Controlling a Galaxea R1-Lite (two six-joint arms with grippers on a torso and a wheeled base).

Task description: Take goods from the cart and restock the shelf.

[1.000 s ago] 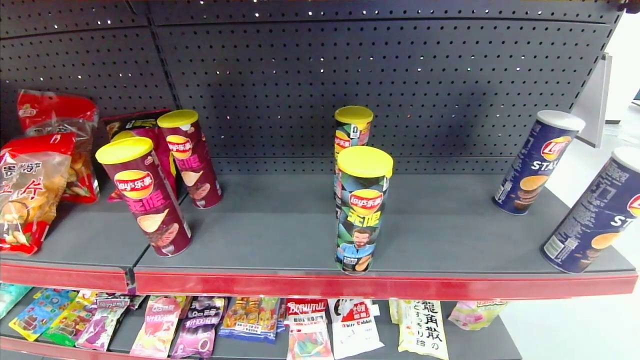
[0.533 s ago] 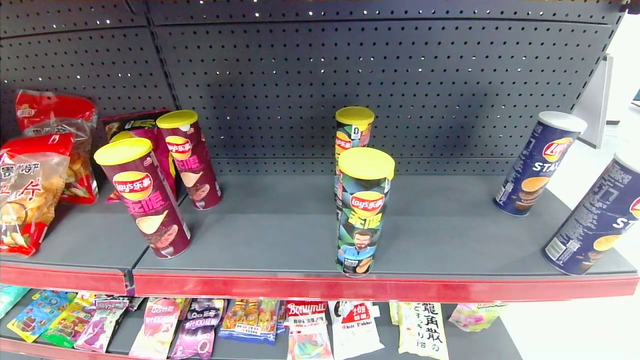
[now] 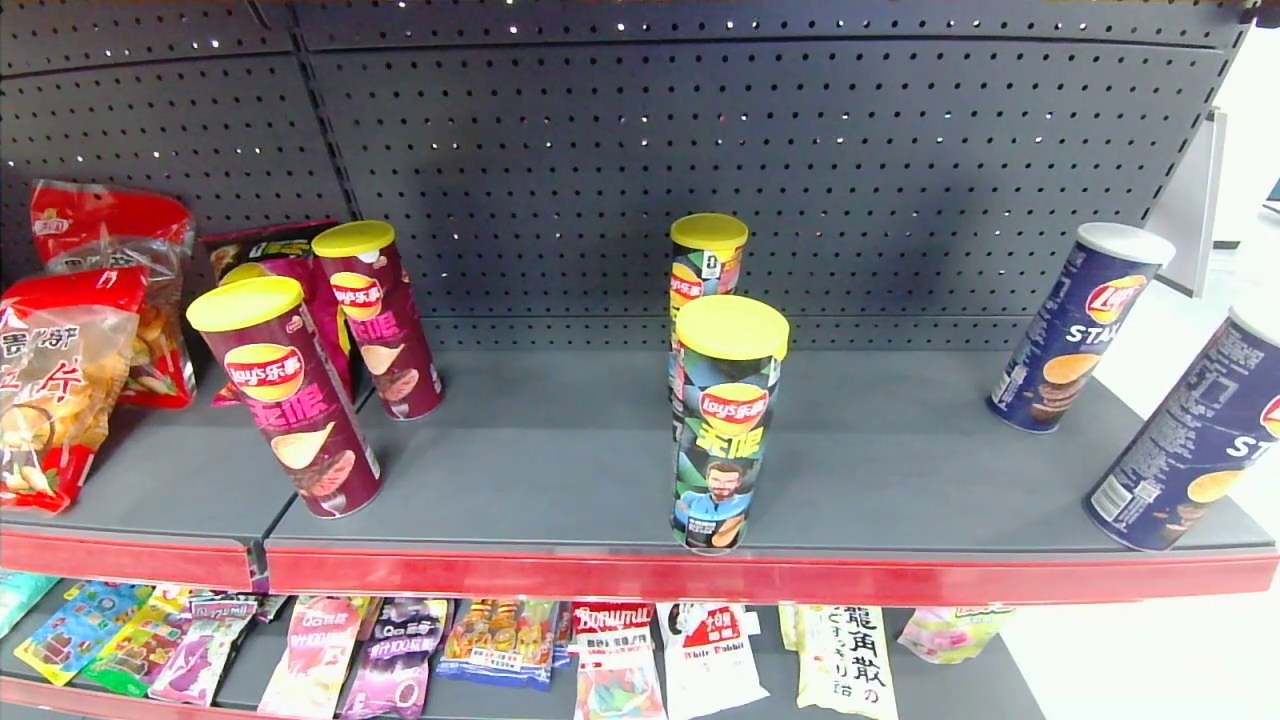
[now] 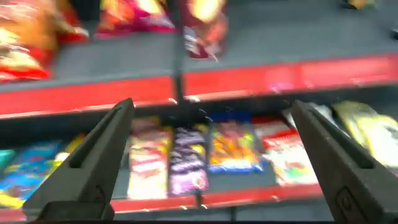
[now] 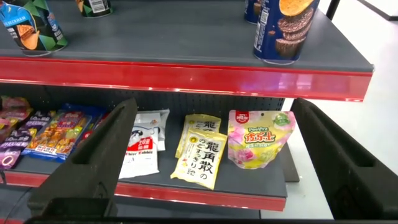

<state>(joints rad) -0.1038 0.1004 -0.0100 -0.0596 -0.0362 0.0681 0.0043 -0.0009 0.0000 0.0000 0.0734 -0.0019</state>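
Observation:
The grey shelf with a red front edge carries upright chip cans. Two maroon cans stand at the left, two green-patterned cans in the middle, and two blue cans at the right. My left gripper is open and holds nothing; it hangs in front of the shelf's red edge, below the maroon cans. My right gripper is open too, with nothing between its fingers. It sits below the red edge, under a blue can.
Red snack bags lean at the shelf's far left. A lower shelf holds a row of flat candy bags, also in the right wrist view. Pegboard backs the shelf. Open floor lies to the right.
The head view has shifted very slightly; the cans and bags on the shelf stand as before.

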